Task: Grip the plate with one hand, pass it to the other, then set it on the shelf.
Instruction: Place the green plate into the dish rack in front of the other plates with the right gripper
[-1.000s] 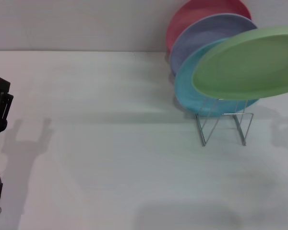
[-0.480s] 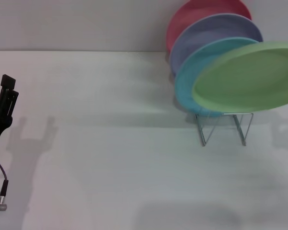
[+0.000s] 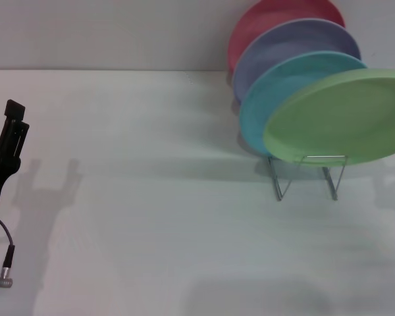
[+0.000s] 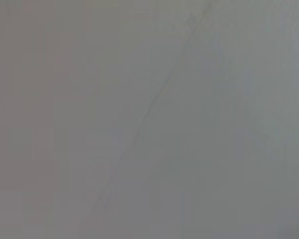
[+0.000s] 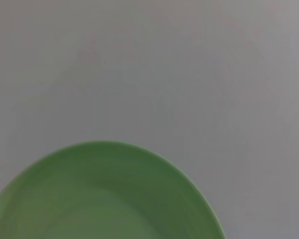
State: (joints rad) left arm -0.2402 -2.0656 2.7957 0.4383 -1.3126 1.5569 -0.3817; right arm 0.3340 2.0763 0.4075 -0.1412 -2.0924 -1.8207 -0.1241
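Observation:
The light green plate (image 3: 339, 118) hangs tilted, almost upright, at the right of the head view, and its right edge runs out of the picture. Its lower rim is level with the top wire of the shelf (image 3: 306, 176), the silver wire rack. The right wrist view shows the plate (image 5: 104, 199) close up. The right gripper itself stays outside every view, though the plate is carried in the air on its side. My left gripper (image 3: 6, 135) stands at the far left edge, fingers upright, far from the plate. Its shadow on the table shows two prongs apart.
A turquoise plate (image 3: 276, 92), a lavender plate (image 3: 283, 46) and a red plate (image 3: 263, 20) stand in the rack behind the green one. The white table (image 3: 158, 197) spreads between the rack and the left arm. The left wrist view shows only a grey surface.
The green plate has come down toward the rack's front wires, uncovering more of the turquoise and lavender plates. The left gripper has shifted slightly right.

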